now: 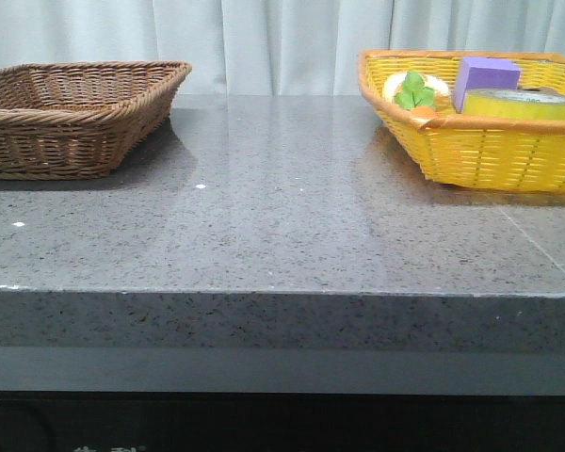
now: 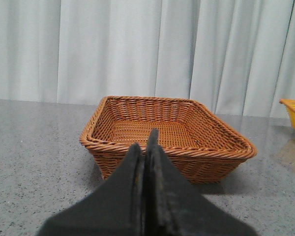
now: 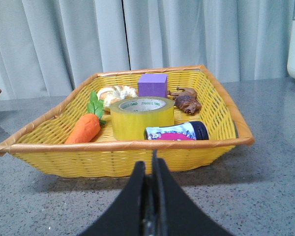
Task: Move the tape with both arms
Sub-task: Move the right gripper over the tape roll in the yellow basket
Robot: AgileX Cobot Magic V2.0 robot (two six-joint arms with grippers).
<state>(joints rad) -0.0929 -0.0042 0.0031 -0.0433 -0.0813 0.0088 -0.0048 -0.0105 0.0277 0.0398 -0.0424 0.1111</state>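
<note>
The yellow tape roll [image 3: 141, 118] stands in the middle of the yellow basket [image 3: 123, 156]; it also shows in the front view [image 1: 523, 103] at the table's right. A brown wicker basket [image 1: 38, 132] stands at the table's left and holds nothing; it also shows in the left wrist view [image 2: 206, 164]. My right gripper [image 3: 150, 164] is shut and empty, pointing level, well back from the yellow basket. My left gripper [image 2: 146, 142] is shut and empty, well back from the brown basket. Neither gripper shows in the front view.
In the yellow basket lie a purple block [image 3: 152, 84], a toy carrot [image 3: 84, 128], a bun [image 3: 116, 93], a brown croissant [image 3: 187, 102] and a dark can on its side [image 3: 179, 131]. The grey stone table [image 1: 282, 217] spreads between the baskets. A curtain hangs behind.
</note>
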